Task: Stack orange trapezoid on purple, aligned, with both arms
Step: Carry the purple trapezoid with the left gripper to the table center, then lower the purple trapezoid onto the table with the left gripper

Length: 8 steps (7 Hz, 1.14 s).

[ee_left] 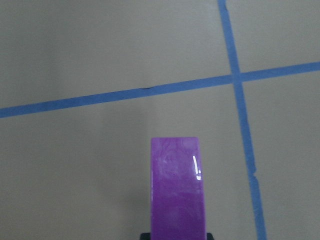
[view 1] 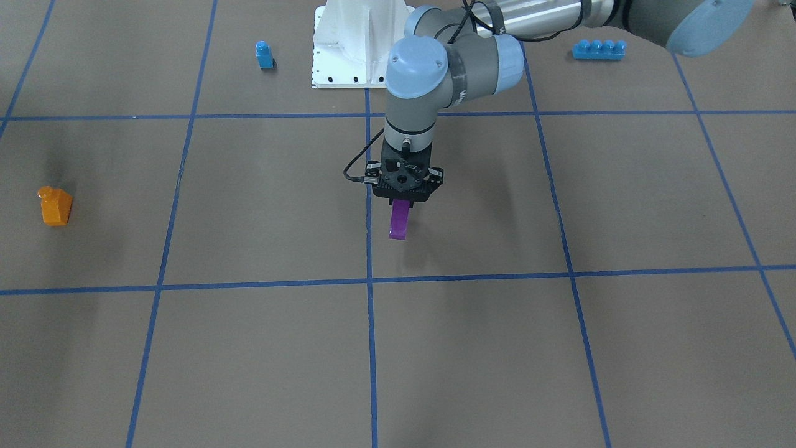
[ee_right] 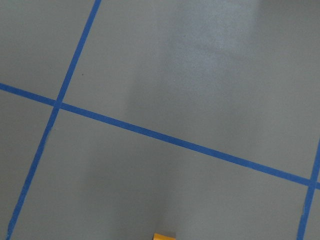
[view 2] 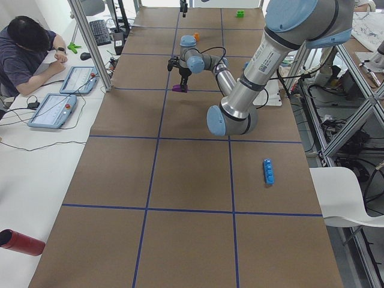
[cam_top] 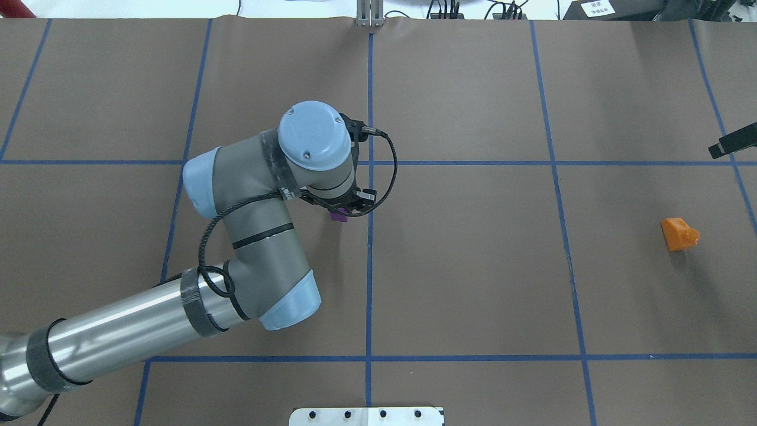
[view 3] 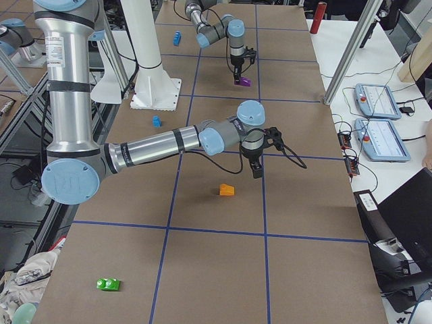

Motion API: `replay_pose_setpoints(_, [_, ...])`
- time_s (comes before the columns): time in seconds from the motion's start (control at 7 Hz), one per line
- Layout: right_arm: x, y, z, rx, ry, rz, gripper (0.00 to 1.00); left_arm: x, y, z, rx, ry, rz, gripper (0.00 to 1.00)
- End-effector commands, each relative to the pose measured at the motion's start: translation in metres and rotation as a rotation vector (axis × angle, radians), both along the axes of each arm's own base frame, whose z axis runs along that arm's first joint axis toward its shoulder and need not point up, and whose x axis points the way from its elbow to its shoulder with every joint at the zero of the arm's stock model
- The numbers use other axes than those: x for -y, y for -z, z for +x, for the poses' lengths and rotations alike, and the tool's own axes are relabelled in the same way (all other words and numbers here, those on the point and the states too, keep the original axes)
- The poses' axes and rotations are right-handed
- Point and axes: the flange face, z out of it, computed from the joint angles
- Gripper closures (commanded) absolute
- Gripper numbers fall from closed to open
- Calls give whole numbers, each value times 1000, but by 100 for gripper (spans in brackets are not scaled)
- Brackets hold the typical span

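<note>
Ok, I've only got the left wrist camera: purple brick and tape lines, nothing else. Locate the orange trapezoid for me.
Observer: The orange trapezoid lies on the table, on the robot's right side, with nothing touching it.
Operator: Report the right hand.
Observer: The right hand hangs above the table near the orange trapezoid, apart from it.
Operator: Confirm the left grip.
Observer: In the front view, the left hand is closed on the purple brick.
</note>
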Motion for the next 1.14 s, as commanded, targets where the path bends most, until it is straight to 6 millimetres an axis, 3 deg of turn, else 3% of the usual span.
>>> replay_pose_setpoints(0.0, [0,0,0,-1,1,2,0,-18,15,50,25,10,-37,100])
replay_pose_setpoints(0.29, [0,0,0,-1,0,1,0,-20,12,67,46,13,-63,100])
replay_pose_setpoints(0.71, [0,-1,0,0,0,-1,0,-18,10,66,51,12,-61,100])
replay_pose_setpoints(1.0, [0,-1,0,0,0,-3,0,-18,7,66,55,11,-62,94])
